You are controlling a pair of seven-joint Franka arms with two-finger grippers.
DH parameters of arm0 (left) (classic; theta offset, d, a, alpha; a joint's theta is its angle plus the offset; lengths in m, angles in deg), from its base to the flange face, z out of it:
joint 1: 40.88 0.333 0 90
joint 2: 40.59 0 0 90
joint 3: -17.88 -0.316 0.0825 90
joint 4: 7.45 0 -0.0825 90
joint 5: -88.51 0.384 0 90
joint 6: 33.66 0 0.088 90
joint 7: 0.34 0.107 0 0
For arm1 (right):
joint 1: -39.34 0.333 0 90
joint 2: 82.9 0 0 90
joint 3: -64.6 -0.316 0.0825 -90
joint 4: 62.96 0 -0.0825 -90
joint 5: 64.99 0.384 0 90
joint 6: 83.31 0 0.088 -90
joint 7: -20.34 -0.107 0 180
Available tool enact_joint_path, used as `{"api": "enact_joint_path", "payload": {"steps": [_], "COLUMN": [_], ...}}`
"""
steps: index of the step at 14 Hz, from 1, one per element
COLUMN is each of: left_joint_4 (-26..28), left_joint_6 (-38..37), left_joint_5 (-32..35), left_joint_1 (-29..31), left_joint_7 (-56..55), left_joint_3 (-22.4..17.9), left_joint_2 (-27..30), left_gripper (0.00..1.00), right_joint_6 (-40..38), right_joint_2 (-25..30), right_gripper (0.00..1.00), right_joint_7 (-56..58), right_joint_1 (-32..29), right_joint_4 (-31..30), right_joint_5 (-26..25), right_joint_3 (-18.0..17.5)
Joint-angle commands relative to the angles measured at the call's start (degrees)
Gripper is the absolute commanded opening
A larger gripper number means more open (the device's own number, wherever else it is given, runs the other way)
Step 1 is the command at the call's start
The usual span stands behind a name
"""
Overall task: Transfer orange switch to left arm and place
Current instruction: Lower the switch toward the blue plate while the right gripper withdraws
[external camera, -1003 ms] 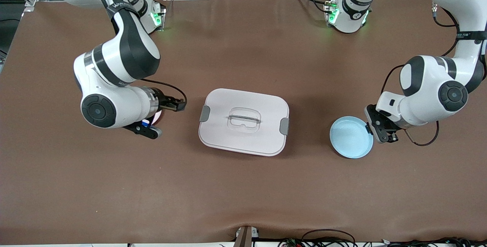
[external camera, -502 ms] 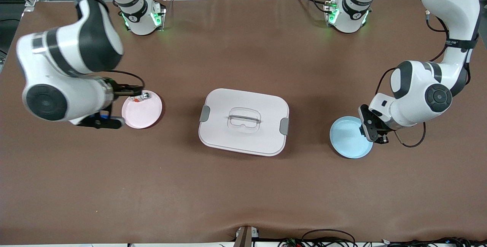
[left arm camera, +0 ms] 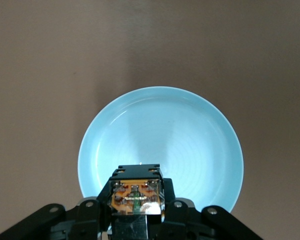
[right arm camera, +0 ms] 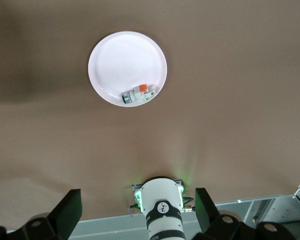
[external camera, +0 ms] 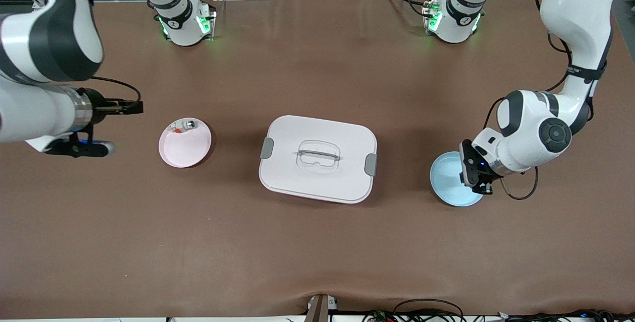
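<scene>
Brown tabletop, 2 arms at work. Left gripper (left arm camera: 136, 220) hangs over the blue plate (external camera: 449, 183), jaws clamped on the orange switch (left arm camera: 136, 196). White box (external camera: 318, 158) sits mid-table, well apart from it. Right gripper (right arm camera: 135, 212) is high over the table near the pink plate (external camera: 185, 146), fingers spread wide, holding nothing. A small clear-silver part (right arm camera: 138, 94) lies in that plate.

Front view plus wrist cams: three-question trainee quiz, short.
1. True or false: the left gripper is shut on the orange switch.
2. The switch hangs over: A) the blue plate B) a red bowl C) a drawer.
3. Fill in: the right gripper, over the table toward the right arm's end from the pink plate, is ___.
Key: 1 true; 2 A; 3 open.
</scene>
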Motion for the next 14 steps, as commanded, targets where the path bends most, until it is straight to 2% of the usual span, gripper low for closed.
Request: {"api": "enact_joint_path", "payload": {"steps": [1,4,7,14], "left_joint_4": [1.7,5.4,5.6,6.4], "left_joint_6": [4.1,9.8,10.6,14.4], "left_joint_5": [1.1,1.1,1.1,1.0], "left_joint_1": [0.7,0.6,0.5,0.9], "left_joint_7": [5.8,6.7,6.7,5.8], "left_joint_3": [0.3,0.3,0.2,0.2], "left_joint_2": [-1.2,-1.5,-2.3,-4.5], "left_gripper": [0.00,0.00,0.00,0.00], "right_joint_6": [7.4,12.6,15.5,20.1], "right_joint_2": [8.0,12.8,15.6,16.8], "right_gripper": [1.00,1.00,1.00,1.00], "right_joint_7": [1.7,2.9,3.1,5.6], "right_joint_1": [-1.6,-3.2,-4.1,-7.9], "right_joint_4": [-9.8,-13.5,-13.5,-13.3], "right_joint_5": [-1.7,-1.8,-1.7,-0.7], "right_joint_3": [-1.1,-1.1,-1.1,-1.5]}}
